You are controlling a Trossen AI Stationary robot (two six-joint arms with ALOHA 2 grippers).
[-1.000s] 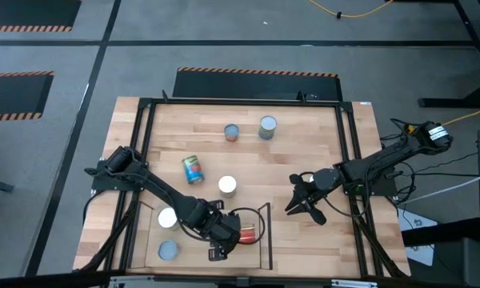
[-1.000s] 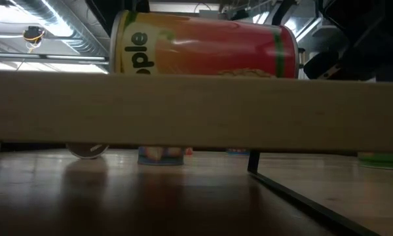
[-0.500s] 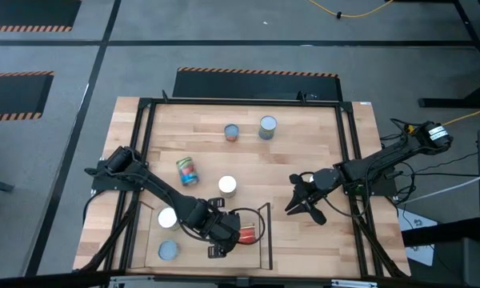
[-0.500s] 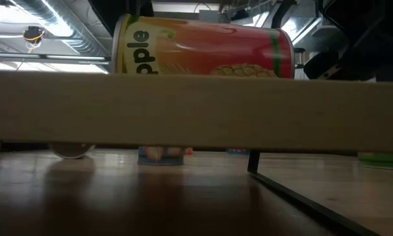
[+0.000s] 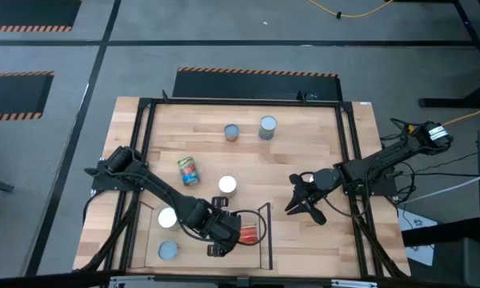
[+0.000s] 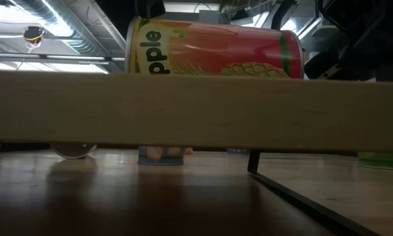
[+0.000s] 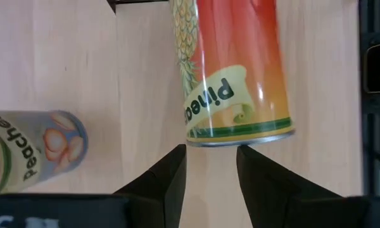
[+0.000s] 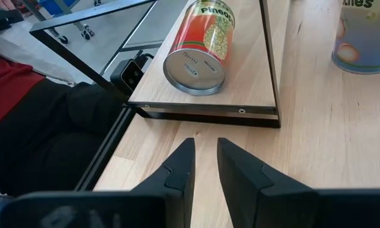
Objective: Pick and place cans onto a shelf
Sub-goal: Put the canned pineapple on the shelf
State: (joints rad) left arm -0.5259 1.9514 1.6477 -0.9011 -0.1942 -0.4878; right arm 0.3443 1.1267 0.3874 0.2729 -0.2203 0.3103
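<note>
- Your left claw (image 5: 222, 238) is working over the shelf (image 5: 260, 254) at the near end of the surface (image 5: 304, 152). Its fingers (image 7: 161, 183) are standing apart, gripping nothing, just short of the silver end of the pineapple can (image 7: 231, 69).
- That can is lying on its side on the shelf board, so you are looking at a placement that is not finished.
- Two cans (image 5: 167, 218) are standing upright on the shelf's left part.
- Five more are waiting on the surface: the tipped blue-labelled can (image 5: 187, 170), the white-topped can (image 5: 227, 186), the far pair (image 5: 267, 126) and one mostly hidden under your right arm.
- Your right claw (image 5: 301, 210) is hanging idle beside the shelf, its fingers (image 8: 177, 171) only a little apart and empty.
- Next, you are probably needing to grip the pineapple can across its body and stand it upright; watch that it does not roll.
</note>
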